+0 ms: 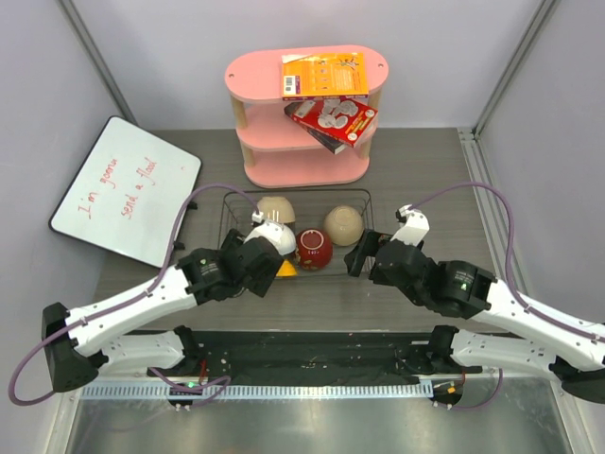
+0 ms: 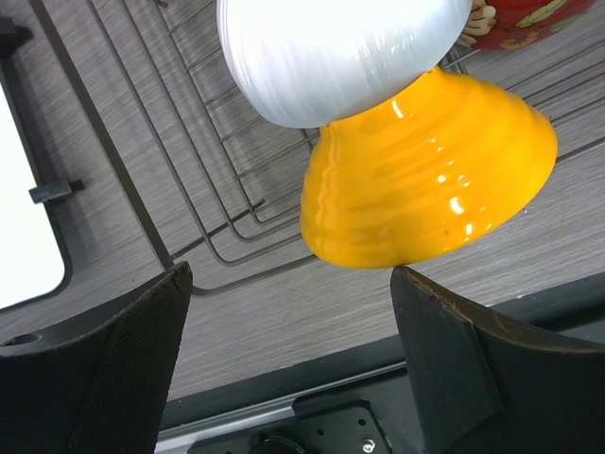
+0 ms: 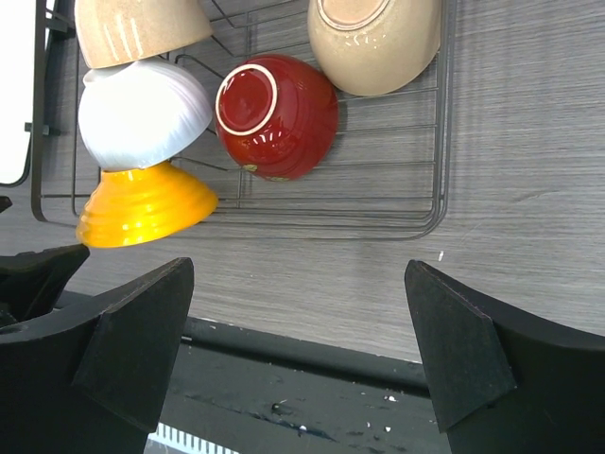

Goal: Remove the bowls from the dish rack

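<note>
The black wire dish rack (image 1: 359, 203) holds several bowls. A beige bowl (image 1: 274, 208) sits at its back left, and a second beige bowl (image 1: 343, 225) sits at the right. The dark red bowl (image 1: 314, 248) is in the middle. The white bowl (image 1: 272, 236) leans on the yellow-orange bowl (image 2: 425, 180), which pokes over the rack's near left corner. My left gripper (image 2: 290, 274) is open just below the yellow-orange bowl, its right finger (image 2: 473, 359) close to the rim. My right gripper (image 3: 300, 270) is open and empty, in front of the rack's near right edge (image 3: 440, 189).
A pink three-tier shelf (image 1: 260, 71) with an orange box (image 1: 324, 74) and a red box (image 1: 331, 121) stands behind the rack. A whiteboard (image 1: 128, 189) with red writing lies at the left. A black rail (image 1: 302, 345) runs along the near table edge.
</note>
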### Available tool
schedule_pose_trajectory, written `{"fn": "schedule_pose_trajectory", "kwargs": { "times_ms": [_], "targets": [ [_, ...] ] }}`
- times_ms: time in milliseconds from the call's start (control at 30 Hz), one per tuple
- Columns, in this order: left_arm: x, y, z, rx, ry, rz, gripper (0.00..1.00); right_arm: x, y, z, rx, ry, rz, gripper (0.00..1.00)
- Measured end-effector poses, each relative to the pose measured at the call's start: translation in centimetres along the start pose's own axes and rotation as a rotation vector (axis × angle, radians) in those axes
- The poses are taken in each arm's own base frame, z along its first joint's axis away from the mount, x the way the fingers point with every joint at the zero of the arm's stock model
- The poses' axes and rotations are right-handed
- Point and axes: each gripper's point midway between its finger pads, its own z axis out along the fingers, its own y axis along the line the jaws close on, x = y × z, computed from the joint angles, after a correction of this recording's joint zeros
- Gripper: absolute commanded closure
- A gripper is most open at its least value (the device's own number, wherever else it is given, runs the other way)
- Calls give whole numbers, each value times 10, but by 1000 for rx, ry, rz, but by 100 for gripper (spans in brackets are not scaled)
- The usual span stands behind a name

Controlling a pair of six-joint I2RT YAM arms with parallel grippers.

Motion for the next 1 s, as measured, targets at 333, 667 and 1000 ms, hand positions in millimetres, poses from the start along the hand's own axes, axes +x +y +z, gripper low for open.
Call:
{"fn": "schedule_pose_trajectory", "kwargs": {
  "times_ms": [333,667,1000],
  "targets": [
    [-1,-6,6,23,-23,46,27,-3,-2,-3,-1,-11,16,0],
    [-3,-16,12,62,-25,71,34,-1,-3,0,14,-5,5,0],
    [-5,-23,14,91,-34,74,47,1,-3,1,19,-1,4,0]
  ]
}}
